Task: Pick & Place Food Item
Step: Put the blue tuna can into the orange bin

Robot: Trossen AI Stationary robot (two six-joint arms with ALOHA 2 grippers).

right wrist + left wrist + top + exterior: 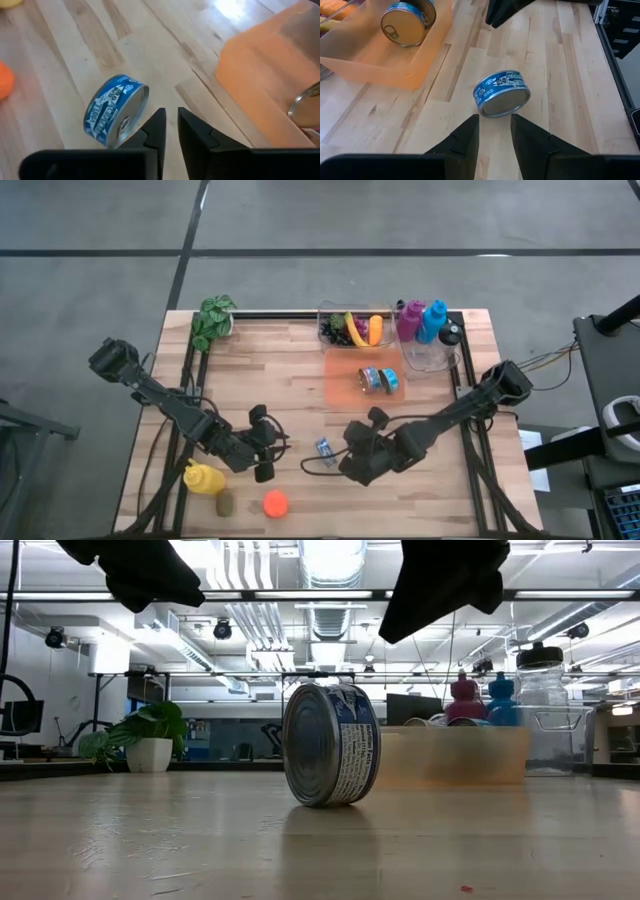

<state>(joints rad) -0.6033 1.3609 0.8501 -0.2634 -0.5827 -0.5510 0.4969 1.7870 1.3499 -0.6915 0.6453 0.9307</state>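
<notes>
A blue-labelled tin can [325, 447] stands on its rim on the wooden table, between the two grippers; it also shows in the low view [330, 745]. My left gripper [495, 125] hovers to the can's left, its fingers a little apart and pointing at the can [502, 92]. My right gripper [171, 117] hovers to the can's right with only a narrow slit between its fingers; the can [116, 117] lies just beside its tips. In the low view both grippers hang above the can without touching it.
An orange tray [345, 380] holding two more cans sits toward the far edge. Behind it are a clear bin of fruit [350, 328], bottles [420, 320] and a clear container. A plant [212, 320] stands at the far left. A yellow bottle [203, 477] and an orange ball [275, 503] lie near-left.
</notes>
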